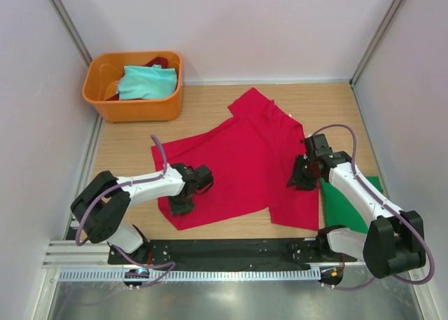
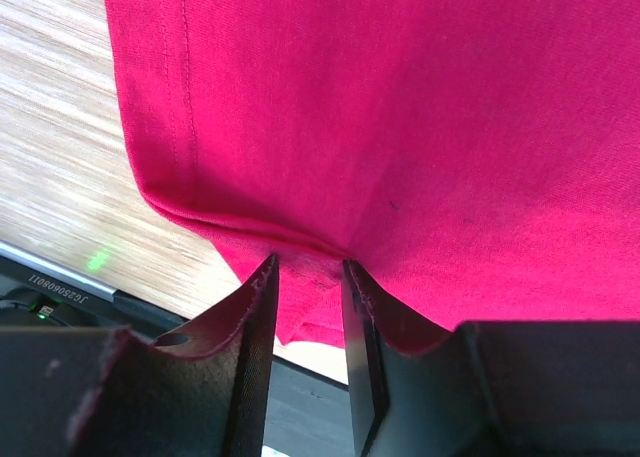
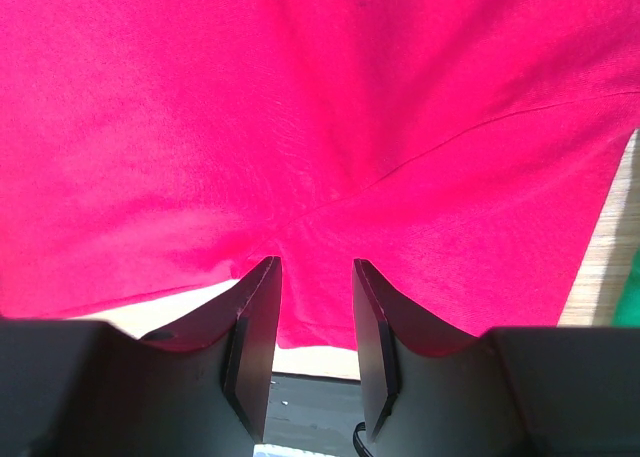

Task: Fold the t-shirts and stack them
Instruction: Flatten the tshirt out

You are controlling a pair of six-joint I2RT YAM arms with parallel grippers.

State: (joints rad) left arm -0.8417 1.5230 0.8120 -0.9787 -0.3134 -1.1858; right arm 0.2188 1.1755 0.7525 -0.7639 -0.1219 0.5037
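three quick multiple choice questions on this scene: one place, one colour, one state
1. Where is the teal t-shirt?
A) in the orange tub
B) draped over an arm
C) hanging on a wall

2. What colour is the t-shirt spread out in the middle?
A) yellow
B) red
C) white

3. What are the left fingers doing?
A) spread wide over bare wood
B) holding the tub
C) closing on the red t-shirt's corner

Answers: 1 A, it lies inside the tub; 2 B, plainly red; 3 C, they are still closing over the hem corner.
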